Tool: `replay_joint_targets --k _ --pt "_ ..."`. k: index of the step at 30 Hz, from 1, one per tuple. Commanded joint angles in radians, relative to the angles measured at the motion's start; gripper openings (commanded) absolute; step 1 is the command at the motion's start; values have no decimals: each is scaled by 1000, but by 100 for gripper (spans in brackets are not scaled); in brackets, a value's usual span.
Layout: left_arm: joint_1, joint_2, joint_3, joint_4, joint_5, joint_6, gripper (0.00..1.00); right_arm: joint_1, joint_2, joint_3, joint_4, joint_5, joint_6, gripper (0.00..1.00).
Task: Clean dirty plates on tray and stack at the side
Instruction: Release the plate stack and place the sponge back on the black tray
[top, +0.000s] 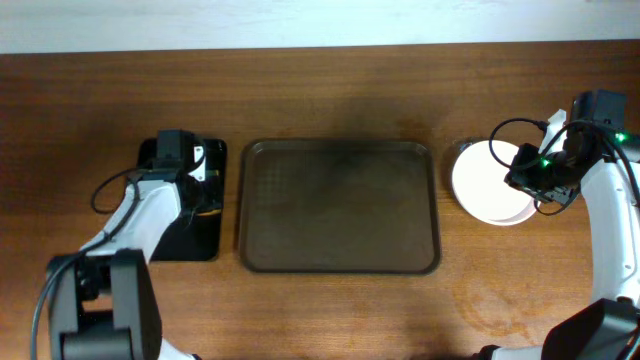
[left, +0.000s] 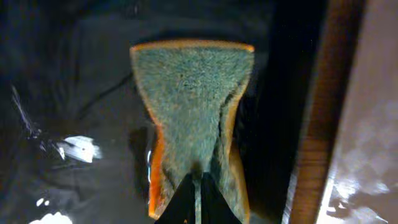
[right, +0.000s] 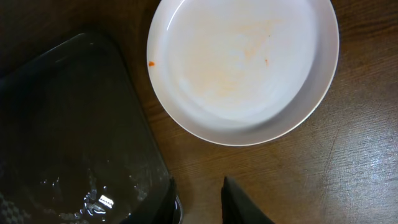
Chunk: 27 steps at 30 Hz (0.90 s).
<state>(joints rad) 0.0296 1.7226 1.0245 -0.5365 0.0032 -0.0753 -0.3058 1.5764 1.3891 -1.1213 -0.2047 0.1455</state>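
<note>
Plates (top: 485, 185), round, white and shallow, lie on the brown wooden table (top: 320, 100), off to the right of the trays.

At the far left, a small, narrow black tray (top: 200, 240) sits on the table with the left arm reaching over it. In the left wrist view, the left gripper (left: 198, 196) is pinched onto a green scrub sponge with orange sides (left: 193, 106). Its dark fingertips are drawn nearly together, and the sponge narrows to a waist where they bite. The sponge's wide end lies over the glossy black tray floor.

Just beside the black tray, in the middle of the table, is the large dark brown rectangular tray with rounded corners and a raised rim (top: 340, 205). Its surface is dull and smeared.

To the right, the plates lie just beside the brown tray but do not touch it. From overhead they read as one white disc with a sliver of rim offset at the lower right, so the number in the stack cannot be told. In the right wrist view, the top plate (right: 242, 68) carries faint orange smears and a few small orange specks. A rounded corner of the brown tray (right: 62, 124) lies to its left.

The right gripper (right: 199, 199) hangs over the right edge of the plates in the overhead view (top: 540, 180). Its two fingers are spread apart, with only bare wood showing between them.
</note>
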Motion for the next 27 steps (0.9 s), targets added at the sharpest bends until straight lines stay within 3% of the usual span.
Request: replay_joint_targets --k 1,4,10,22,27 --pt "6 -68 -8 0 30 1 0 6 1 -5 2 -1 -11 26" --pt "2 -68 -8 9 192 1 0 5 1 -5 2 -1 -11 26" --pt "-3 -64 -9 10 105 1 0 5 1 -5 1 -2 -11 26" --pt "-76 39 -9 51 105 1 0 6 1 -5 -2 -2 -11 26" --pt "-76 39 -8 138 234 2 0 5 1 -5 -2 -2 -11 26"
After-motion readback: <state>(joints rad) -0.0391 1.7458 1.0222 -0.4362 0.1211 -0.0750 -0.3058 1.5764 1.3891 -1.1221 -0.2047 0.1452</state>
